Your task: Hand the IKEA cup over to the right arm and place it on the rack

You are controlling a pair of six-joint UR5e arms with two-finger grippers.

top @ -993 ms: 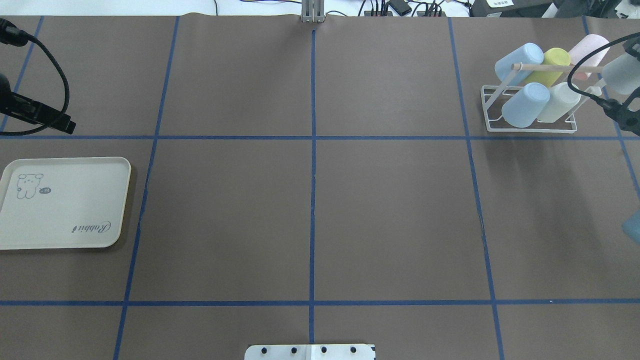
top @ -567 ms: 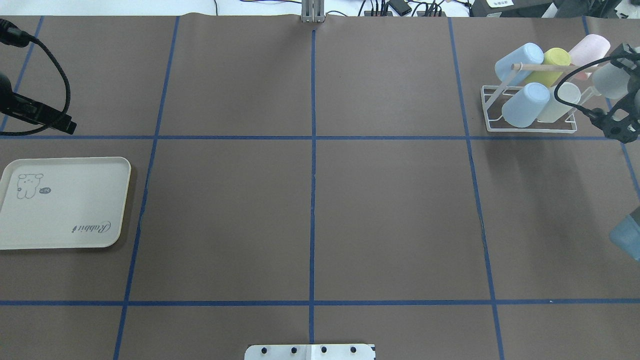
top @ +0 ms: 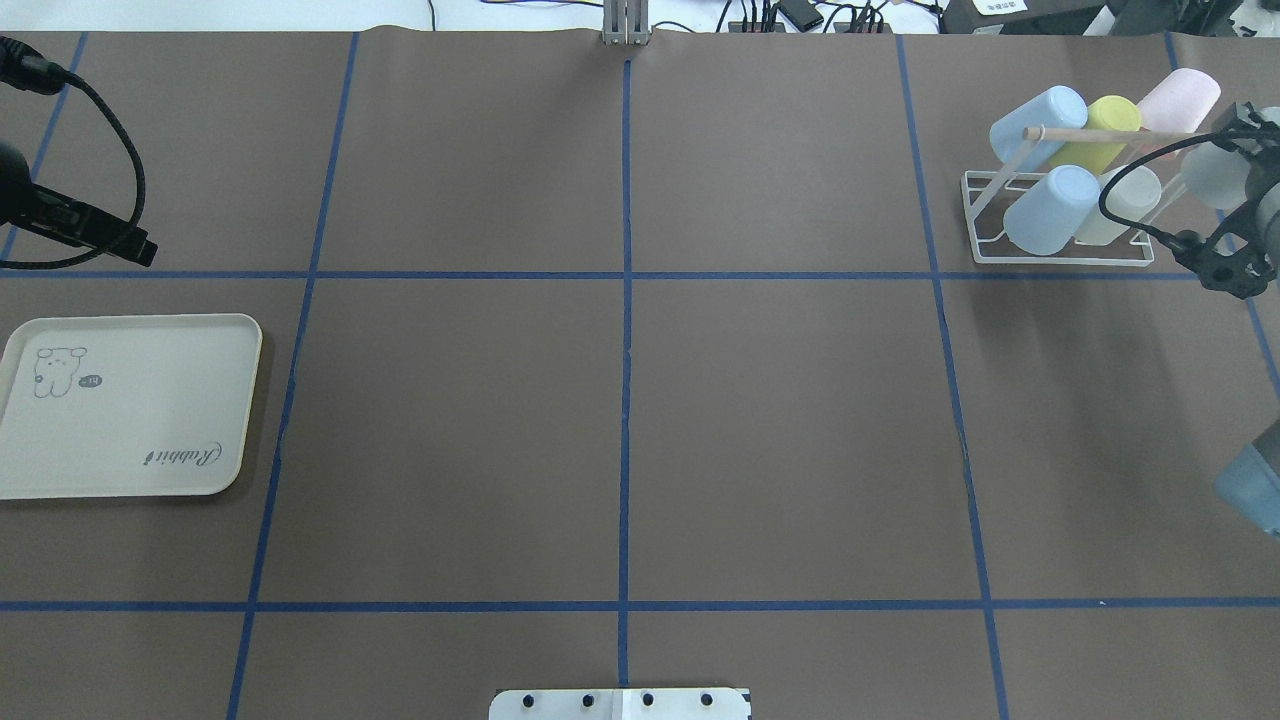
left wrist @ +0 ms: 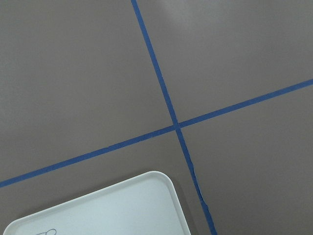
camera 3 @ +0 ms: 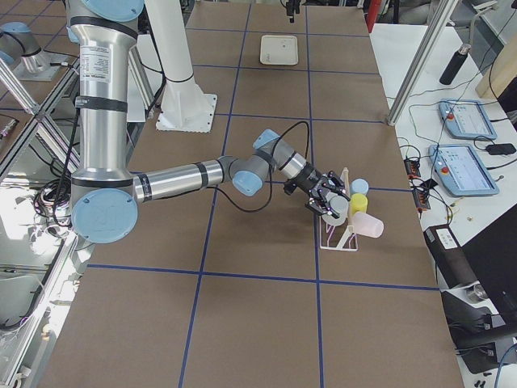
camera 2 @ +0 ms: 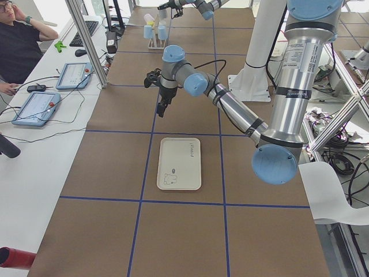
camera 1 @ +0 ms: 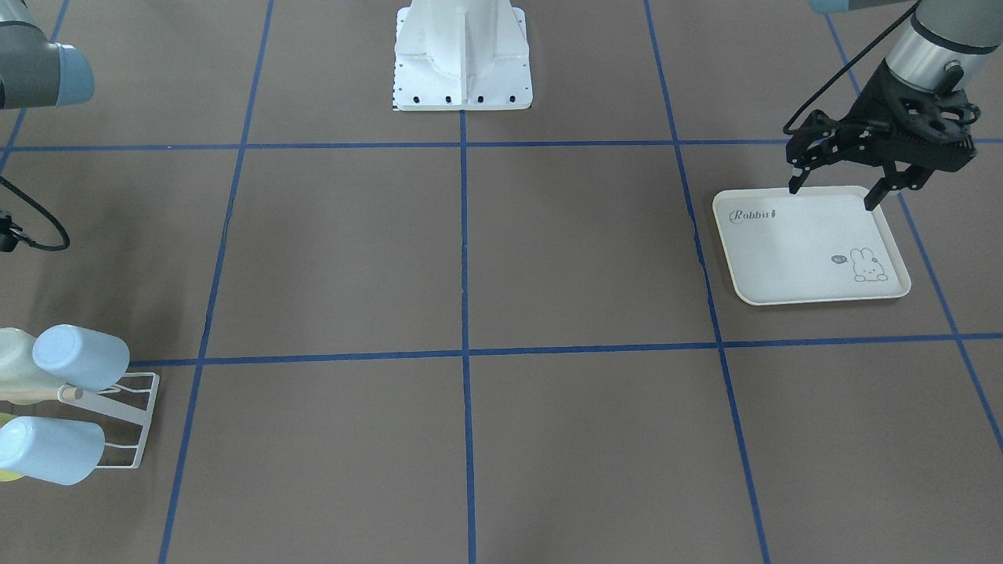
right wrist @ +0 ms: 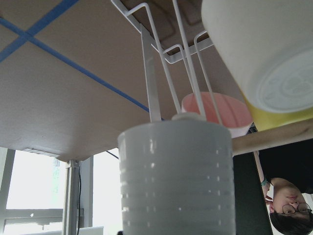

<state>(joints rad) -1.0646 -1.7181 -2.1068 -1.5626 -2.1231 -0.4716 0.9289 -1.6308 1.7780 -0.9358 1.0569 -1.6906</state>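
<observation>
My right gripper (top: 1230, 182) is shut on a pale grey ribbed cup (top: 1213, 172) at the right end of the white wire rack (top: 1060, 258). In the right wrist view the cup (right wrist: 176, 176) fills the lower middle, and a rounded prong tip (right wrist: 185, 116) sits right at its far end. The rack also shows in the front view (camera 1: 129, 423) and the right view (camera 3: 335, 238). It carries two blue cups (top: 1050, 208), a yellow one (top: 1105, 130), a pink one (top: 1180, 95) and a cream one (top: 1125, 200). My left gripper (camera 1: 831, 196) is open and empty above the tray's far edge.
A cream rabbit-print tray (top: 130, 405) lies empty at the table's left end and also shows in the left wrist view (left wrist: 107, 210). The robot's white base (camera 1: 462, 55) stands at mid-table. An operator (camera 2: 20, 40) sits beyond the far edge with tablets (camera 2: 37, 107).
My right gripper has lowered the grey cup slightly at the rack's right end. The left arm has barely moved.
</observation>
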